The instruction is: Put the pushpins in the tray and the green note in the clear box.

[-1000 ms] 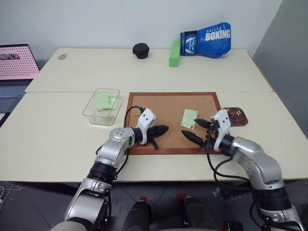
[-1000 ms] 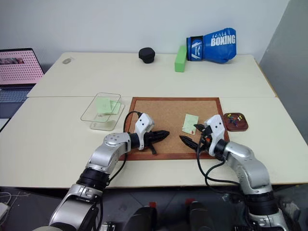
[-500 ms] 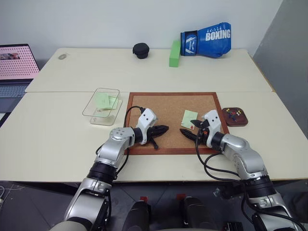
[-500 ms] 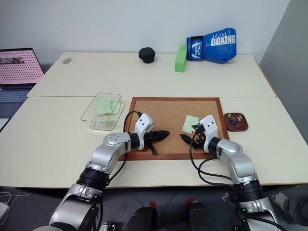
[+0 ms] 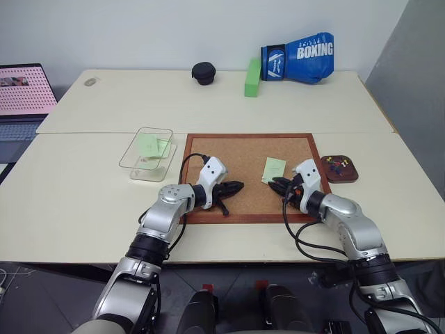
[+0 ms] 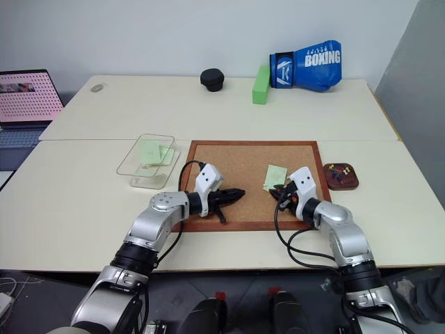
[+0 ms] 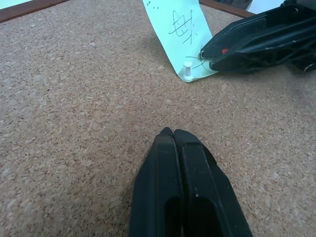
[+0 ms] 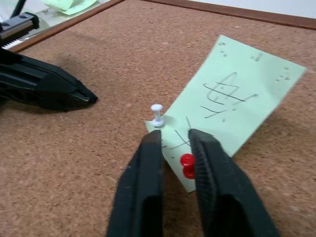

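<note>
So the right gripper sits low on the corkboard with its two black fingers drawn in around the red pushpin at the near corner of the green note; the jaws look nearly closed on the pin head but there's a sliver of gap showing, so whether it's truly pinched is hard to call; a second pin, the white pushpin, stands upright just beside the left finger, through the other near corner of the note. The left gripper is fully closed on nothing, tips resting just above the cork, well apart from the note. The wooden tray sits off the board's right edge with a few pins already in it; the clear box is off the left edge with green notes inside. What could go sideways: if the fingers only catch the edge of that tiny red head, it'll pop out on the pull and roll off somewhere; if the pull comes at an angle, the note could tear or lift and drag against the white pin that's holding it; and that finger right next to the white pin could easily knock it over.
</note>
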